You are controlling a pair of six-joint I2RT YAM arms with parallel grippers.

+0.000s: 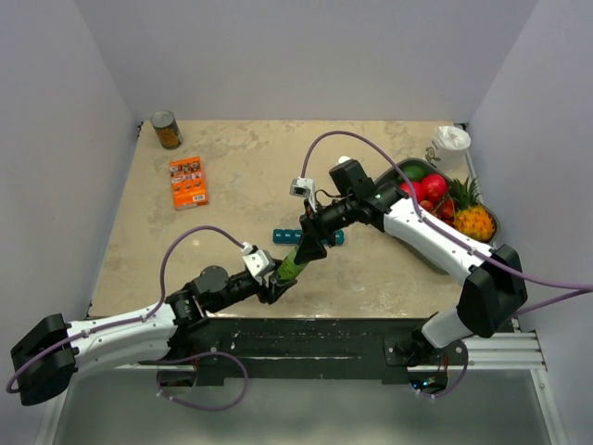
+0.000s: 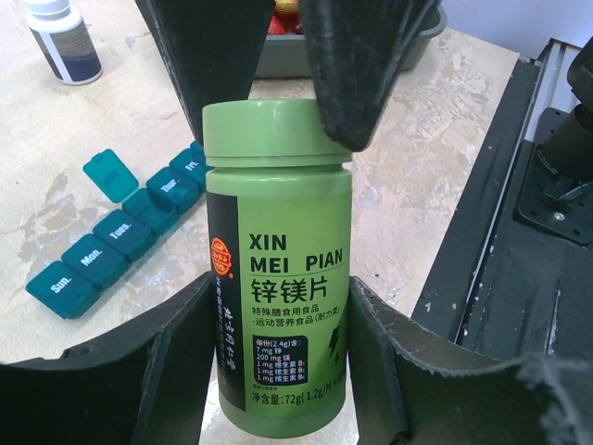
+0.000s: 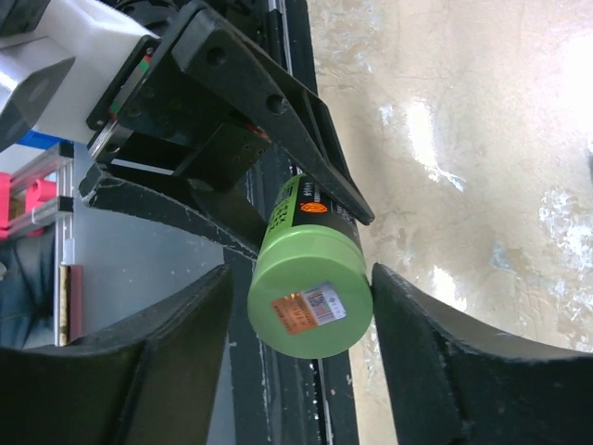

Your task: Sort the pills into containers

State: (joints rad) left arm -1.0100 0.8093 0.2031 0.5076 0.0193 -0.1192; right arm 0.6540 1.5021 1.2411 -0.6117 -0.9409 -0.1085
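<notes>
Green bottle [image 2: 278, 278] marked XIN MEI PIAN is clamped by the left gripper [image 2: 278, 301]. Its cap [image 2: 269, 139] is flanked by the right gripper [image 3: 301, 278], grip unclear. The pill organiser [image 2: 93, 261], lettered Sun., Mon., Tues., is seen mid-tabletop.

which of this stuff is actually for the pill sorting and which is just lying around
For the job:
green pill bottle, held by the left gripper, with the right gripper at its cap
teal pill organiser, one lid open

Lying about:
tin can
orange box
fruit tray
white-capped bottle
</notes>
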